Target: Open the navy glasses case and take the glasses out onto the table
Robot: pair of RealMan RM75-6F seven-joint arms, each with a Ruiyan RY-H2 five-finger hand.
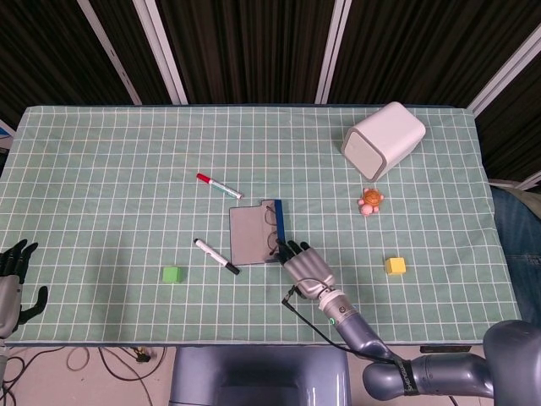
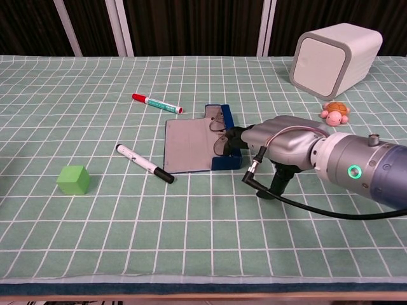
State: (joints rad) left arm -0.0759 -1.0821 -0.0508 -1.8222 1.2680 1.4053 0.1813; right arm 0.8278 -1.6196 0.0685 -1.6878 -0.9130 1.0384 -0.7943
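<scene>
right hand (image 2: pixel 280 143) shows a smooth silver-grey metal shell with dark, black fingers (image 1: pixel 292 249). a thin pinkish wire runs over its back, and a thick black cable with an angled plug comes off the wrist. the forearm is a grey-blue cylinder with a glowing green ring light. left hand (image 1: pixel 12 279) is grey with black fingers, seen at the frame edge.

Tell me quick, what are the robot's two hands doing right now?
Left hand: open, holding nothing, at the table's edge.
Right hand: fingertips at the glasses in the open navy case; grip cannot be told.
</scene>
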